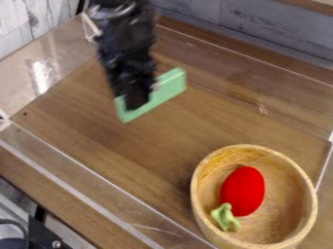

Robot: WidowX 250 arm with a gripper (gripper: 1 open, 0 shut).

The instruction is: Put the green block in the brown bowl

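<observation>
Since it is the goal, the brown bowl (pixel 255 197) waits at the tabletop's (pixel 247 107) near right corner, already holding a red toy fruit (pixel 242 189). Farther back toward the left edge, the tool (pixel 132 95) clamps the green block (pixel 151 94), seemingly lifted clear for carrying, though blur obscures it.

This looks like a robot test bench in a lab rather than a home. A dark wooden table (pixel 260 107) is fenced by clear plastic walls (pixel 92 180), and the round brown wooden bowl (pixel 297 177) holds a toy red strawberry (pixel 242 189), a play prop.
</observation>
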